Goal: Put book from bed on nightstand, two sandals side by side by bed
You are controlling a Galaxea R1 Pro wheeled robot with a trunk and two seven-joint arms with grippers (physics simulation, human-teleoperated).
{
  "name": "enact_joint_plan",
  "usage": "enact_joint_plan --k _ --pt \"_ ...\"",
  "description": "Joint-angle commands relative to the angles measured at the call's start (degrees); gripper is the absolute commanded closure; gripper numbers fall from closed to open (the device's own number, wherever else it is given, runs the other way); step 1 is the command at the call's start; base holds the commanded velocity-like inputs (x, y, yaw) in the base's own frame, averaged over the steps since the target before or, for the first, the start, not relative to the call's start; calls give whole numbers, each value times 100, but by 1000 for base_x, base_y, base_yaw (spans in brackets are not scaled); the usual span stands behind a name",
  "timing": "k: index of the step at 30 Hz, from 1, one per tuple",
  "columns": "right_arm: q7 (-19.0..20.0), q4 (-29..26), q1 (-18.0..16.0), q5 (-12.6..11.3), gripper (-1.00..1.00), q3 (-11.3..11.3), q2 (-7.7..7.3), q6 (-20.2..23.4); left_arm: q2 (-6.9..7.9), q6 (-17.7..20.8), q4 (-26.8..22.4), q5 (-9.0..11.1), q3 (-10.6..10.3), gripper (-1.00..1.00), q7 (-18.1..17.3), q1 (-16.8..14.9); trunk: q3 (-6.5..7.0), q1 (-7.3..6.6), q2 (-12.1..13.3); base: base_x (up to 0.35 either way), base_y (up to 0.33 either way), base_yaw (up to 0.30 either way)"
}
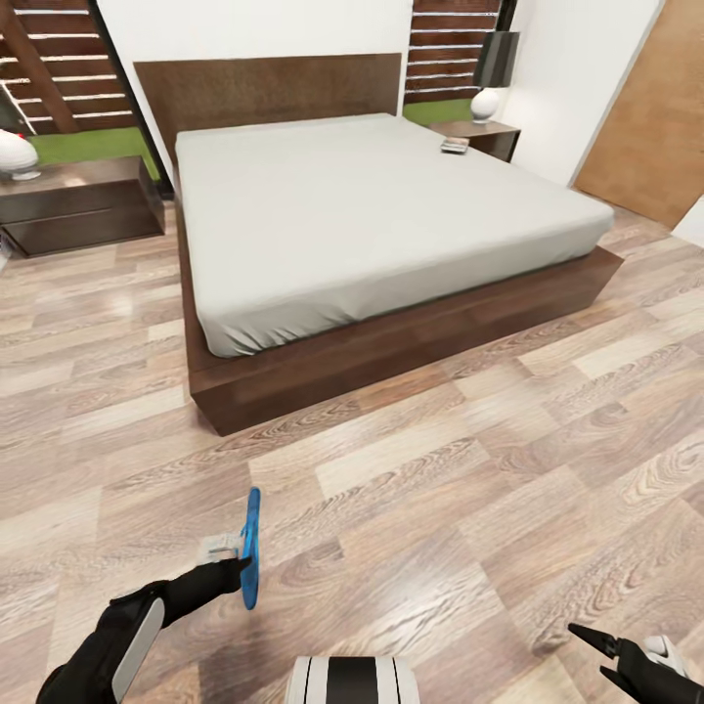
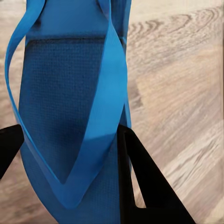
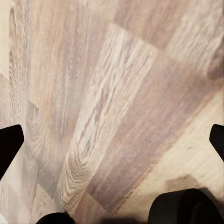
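Observation:
My left gripper [image 1: 242, 559] is shut on one bright-blue sandal [image 1: 251, 548], held on edge above the wood floor in front of the bed's foot. In the left wrist view the sandal [image 2: 65, 102] sits between the black fingers [image 2: 149, 186], straps toward the camera. The bed [image 1: 372, 210] has a bare grey mattress on a dark frame. The book [image 1: 455, 146] is a small flat thing on the far right edge of the mattress, right beside the nightstand. My right gripper [image 1: 598, 653] hangs open and empty low at the right, over bare floor [image 3: 112, 93].
A long low dark cabinet [image 1: 78, 200] with a white lamp [image 1: 15, 154] stands left of the bed. A dark-shaded lamp [image 1: 492, 73] stands on the right nightstand. A wooden door [image 1: 650, 108] is at the far right. Open floor [image 1: 440, 489] lies between me and the bed.

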Motion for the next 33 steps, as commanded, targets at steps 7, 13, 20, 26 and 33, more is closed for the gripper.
enact_joint_plan --k 7,13,20,26,33 --pt "3 14 -2 -3 -100 -10 4 14 17 42 -2 24 7 100 -34 -1 152 -19 8 0 0 0" --pt "-4 15 6 12 -100 -2 34 -9 16 42 0 24 7 100 -35 -1 285 -34 16 0 0 0" --pt "-32 30 7 306 -100 5 59 -170 0 24 38 32 -21 100 -27 -1 440 -52 26 0 0 0" --pt "-51 680 7 1340 -100 28 61 -1735 19 -21 241 24 -13 100 -15 54 573 -68 34 0 0 0" --pt "-55 1932 5 1519 -100 26 61 -2582 25 -600 1129 -7 -23 100 -18 76 728 -86 43 0 0 0"
